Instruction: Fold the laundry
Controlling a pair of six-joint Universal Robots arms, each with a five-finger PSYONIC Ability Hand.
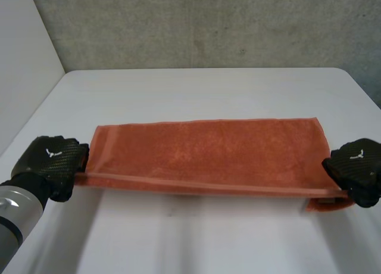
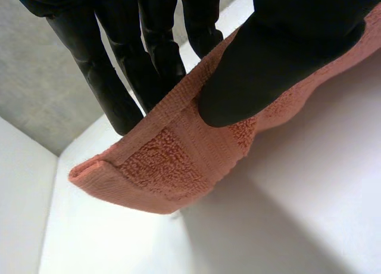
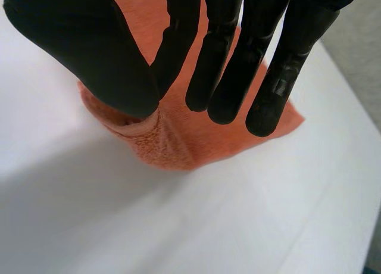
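Observation:
An orange towel (image 1: 208, 152) lies across the white table (image 1: 202, 89), its near long edge lifted off the surface and stretched taut between both hands. My left hand (image 1: 50, 161) holds the near left corner; in the left wrist view the thumb (image 2: 280, 53) presses the towel (image 2: 172, 158) against the fingers (image 2: 113, 77). At the near right corner is my right hand (image 1: 357, 167). There the thumb (image 3: 89, 53) pinches the towel (image 3: 172, 137) against a finger, and the other fingers (image 3: 268, 65) hang straight over the cloth.
A grey wall (image 1: 208, 24) rises behind the table's far edge, and a white panel (image 1: 24, 59) stands at the far left. Bare table surface lies in front of the towel and beyond it.

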